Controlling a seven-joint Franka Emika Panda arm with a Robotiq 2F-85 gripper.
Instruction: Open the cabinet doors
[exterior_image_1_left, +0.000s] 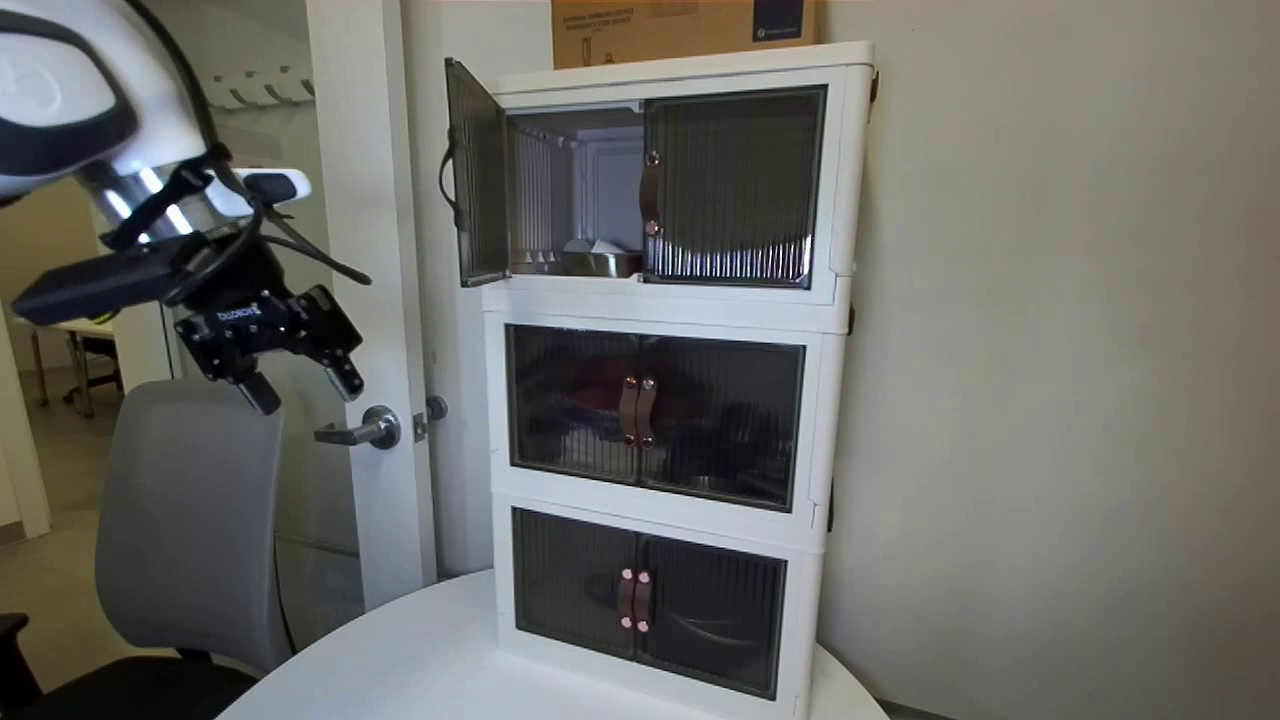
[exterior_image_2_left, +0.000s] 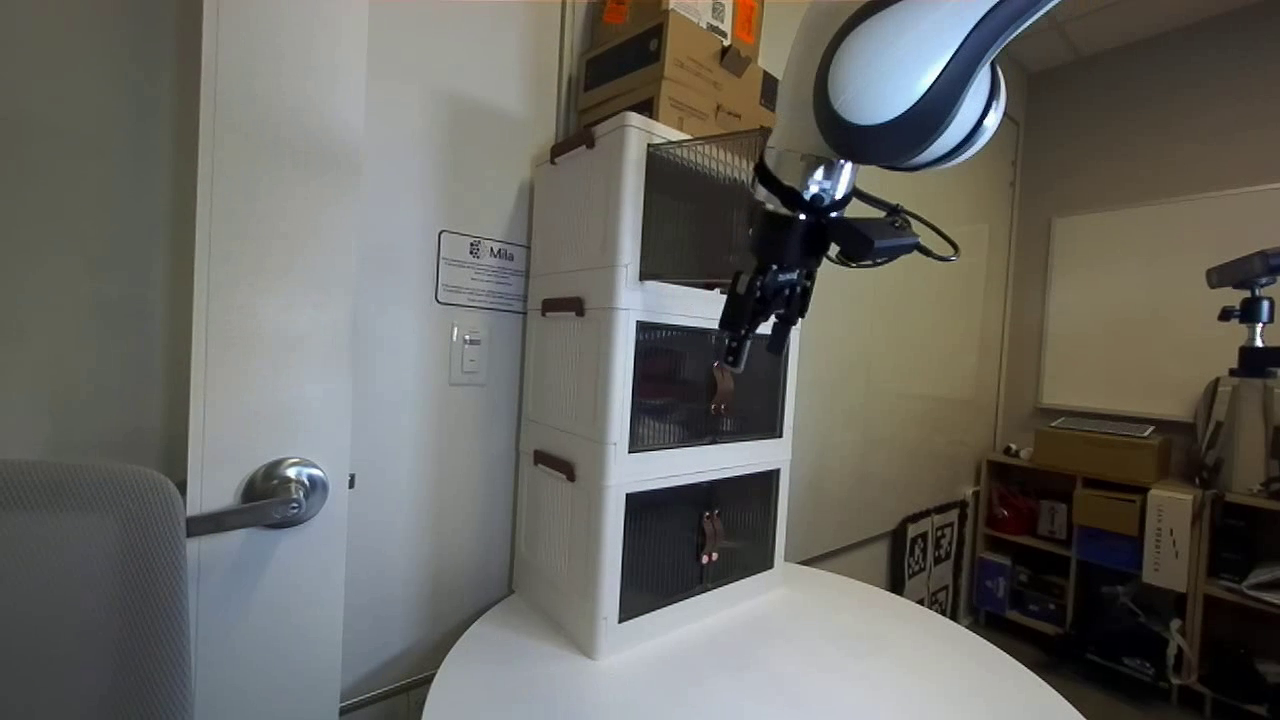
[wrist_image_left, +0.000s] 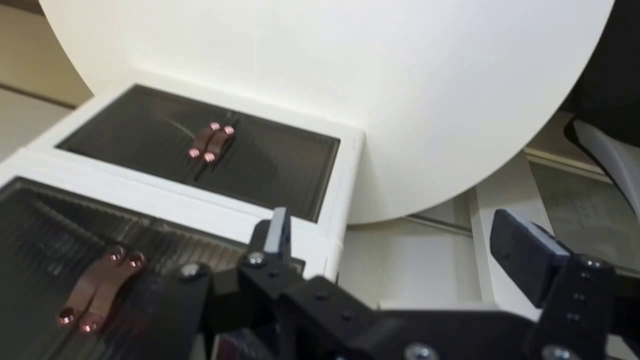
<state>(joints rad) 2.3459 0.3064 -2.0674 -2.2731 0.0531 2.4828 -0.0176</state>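
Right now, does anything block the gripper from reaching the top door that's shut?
Yes, probably: the open top door juts out between the gripper and the shut top door, so a straight reach might hit it. Nothing else visible intervenes.

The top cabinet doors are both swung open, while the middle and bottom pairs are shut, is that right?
Not quite: only one top door is swung open; its partner is shut, as an exterior view shows. The middle pair and bottom pair are indeed shut.
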